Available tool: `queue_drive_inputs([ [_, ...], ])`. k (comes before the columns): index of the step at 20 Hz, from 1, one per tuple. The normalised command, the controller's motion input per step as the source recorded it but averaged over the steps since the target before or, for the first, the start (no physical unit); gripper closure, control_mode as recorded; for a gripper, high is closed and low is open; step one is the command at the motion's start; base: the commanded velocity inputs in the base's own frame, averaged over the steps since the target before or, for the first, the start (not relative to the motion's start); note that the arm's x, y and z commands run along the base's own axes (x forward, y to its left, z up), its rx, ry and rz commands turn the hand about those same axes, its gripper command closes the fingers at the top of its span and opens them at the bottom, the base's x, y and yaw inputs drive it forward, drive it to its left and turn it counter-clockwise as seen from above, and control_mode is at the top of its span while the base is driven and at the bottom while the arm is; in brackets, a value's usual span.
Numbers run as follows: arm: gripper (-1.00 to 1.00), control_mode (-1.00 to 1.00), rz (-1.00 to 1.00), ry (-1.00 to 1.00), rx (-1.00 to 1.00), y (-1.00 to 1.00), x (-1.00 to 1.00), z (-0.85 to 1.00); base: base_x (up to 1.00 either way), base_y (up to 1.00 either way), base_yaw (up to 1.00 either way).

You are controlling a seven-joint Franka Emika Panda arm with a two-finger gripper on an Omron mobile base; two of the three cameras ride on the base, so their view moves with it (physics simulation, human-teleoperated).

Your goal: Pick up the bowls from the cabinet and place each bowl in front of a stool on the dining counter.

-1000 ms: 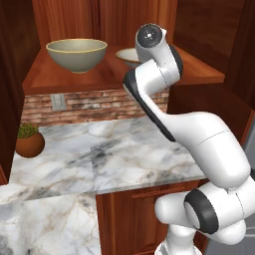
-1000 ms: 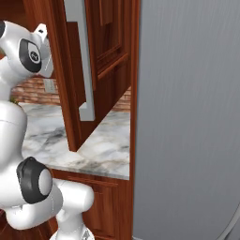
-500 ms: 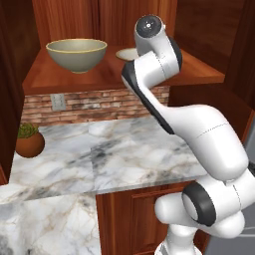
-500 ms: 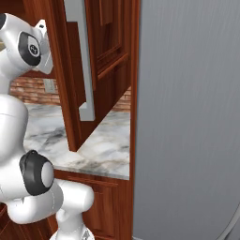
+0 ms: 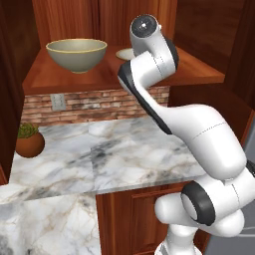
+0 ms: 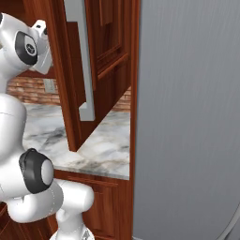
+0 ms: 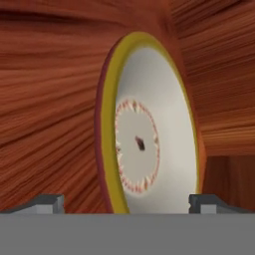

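A deep grey-olive bowl point(image 5: 76, 54) stands at the left of the cabinet shelf point(image 5: 99, 77). Further right on the shelf lies the shallow cream bowl point(image 5: 124, 54), partly hidden behind my arm. In the hand view the cream bowl point(image 7: 149, 144) is close ahead and rolled sideways, showing a yellow rim and a red-toothed ring inside. My gripper point(image 7: 127, 205) is open, its fingertips point(image 7: 50, 203) spread to either side of the bowl's near rim and not touching it. The stools and the dining counter are out of view.
Below the cabinet runs a marble worktop point(image 5: 114, 154) against a brick wall, with a terracotta plant pot point(image 5: 30, 144) at its left. An open cabinet door point(image 6: 105, 61) with a long silver handle stands right of the arm, and beyond it a tall grey panel point(image 6: 187, 117).
My arm has risen slightly and pushed deeper into the cabinet toward the cream bowl. The jaws stay open and both bowls have not moved.
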Motion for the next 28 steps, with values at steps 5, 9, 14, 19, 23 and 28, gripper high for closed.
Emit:
queue_drive_inputs([
  [5,-1.0,-1.0,0.0,0.0,0.0,0.16,0.17,-0.02,0.0,0.0,0.0],
  [9,-1.0,-1.0,0.0,0.0,0.0,0.0,0.34,0.0,0.0,0.0,0.0],
  [14,-1.0,-1.0,0.0,0.01,0.0,0.0,0.32,-0.04,0.0,0.0,0.0],
  [19,-1.0,-1.0,0.0,0.0,0.0,0.0,0.21,-0.16,0.0,0.0,0.0],
  [23,1.0,-1.0,0.0,0.04,0.0,-0.08,0.01,-0.35,0.0,0.0,0.0],
  [28,1.0,-1.0,0.0,0.03,0.0,0.0,0.02,-0.19,0.0,0.0,0.0],
])
